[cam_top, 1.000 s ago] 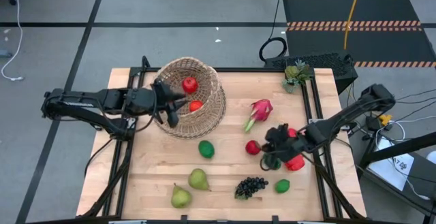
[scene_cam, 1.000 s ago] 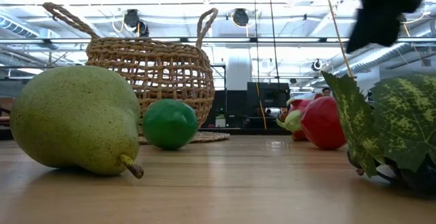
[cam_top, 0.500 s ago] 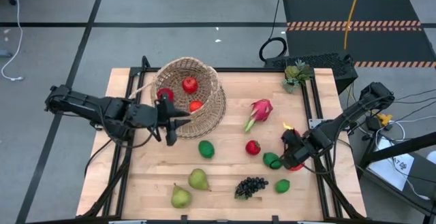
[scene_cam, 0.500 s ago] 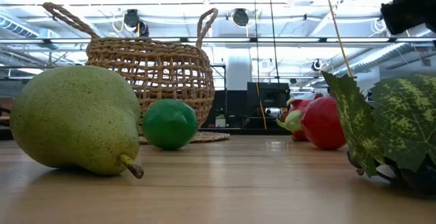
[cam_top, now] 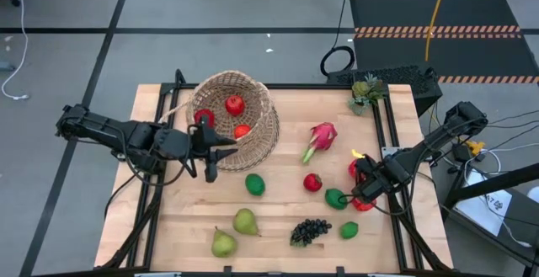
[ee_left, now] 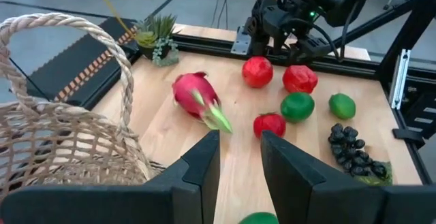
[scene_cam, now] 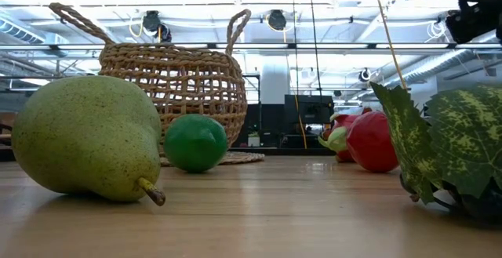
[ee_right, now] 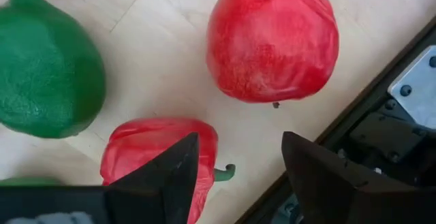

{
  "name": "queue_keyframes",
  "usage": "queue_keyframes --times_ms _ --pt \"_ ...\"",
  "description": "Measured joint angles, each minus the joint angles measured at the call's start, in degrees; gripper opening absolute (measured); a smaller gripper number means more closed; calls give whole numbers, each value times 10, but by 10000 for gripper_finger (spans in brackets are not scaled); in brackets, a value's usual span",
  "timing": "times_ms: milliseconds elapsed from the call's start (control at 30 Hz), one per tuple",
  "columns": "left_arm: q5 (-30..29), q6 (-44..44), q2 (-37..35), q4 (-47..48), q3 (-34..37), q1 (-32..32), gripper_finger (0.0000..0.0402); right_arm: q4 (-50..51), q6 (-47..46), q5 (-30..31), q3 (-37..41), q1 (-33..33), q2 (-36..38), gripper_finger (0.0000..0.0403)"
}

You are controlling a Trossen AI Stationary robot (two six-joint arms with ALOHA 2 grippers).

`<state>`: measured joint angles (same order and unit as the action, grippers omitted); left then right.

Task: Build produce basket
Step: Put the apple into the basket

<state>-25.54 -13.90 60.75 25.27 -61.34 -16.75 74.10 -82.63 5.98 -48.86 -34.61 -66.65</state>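
- High view: the wicker basket (cam_top: 236,130) sits at the far left of the tabletop (cam_top: 278,226), with three red fruits inside.
- The right claw (cam_top: 360,186) hovers released, holding nothing, over a red pepper (ee_right: 160,159) near the right edge.
- The left claw (cam_top: 210,142) waits beside the basket, fingers narrowly parted and empty.
- Likely step: picking the pepper; next, descend and clench it.

The left tool (cam_top: 210,146) reaches in from the left side, its fingers a little apart and holding nothing. The right tool (cam_top: 360,191) points down with its fingers apart.
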Motion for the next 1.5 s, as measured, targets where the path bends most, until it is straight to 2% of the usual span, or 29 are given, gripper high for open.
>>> queue_keyframes --times_ms 200,533,733,900,1300,1500 --pt "0 24 0 -26 0 0 108 -8 10 5 9 0 -7 202" --pt "0 59 0 -55 0 0 108 -39 -12 -28 72 0 -8 201" --pt "0 61 0 -59 0 0 108 -39 -9 -26 73 0 -9 201" --pt "0 61 0 -60 0 0 108 -45 -26 -1 73 2 -19 201" --pt "0 60 0 -64 0 0 108 -111 -4 3 77 46 -67 201" --pt "0 62 0 -63 0 0 108 -133 -5 16 77 67 -67 201"
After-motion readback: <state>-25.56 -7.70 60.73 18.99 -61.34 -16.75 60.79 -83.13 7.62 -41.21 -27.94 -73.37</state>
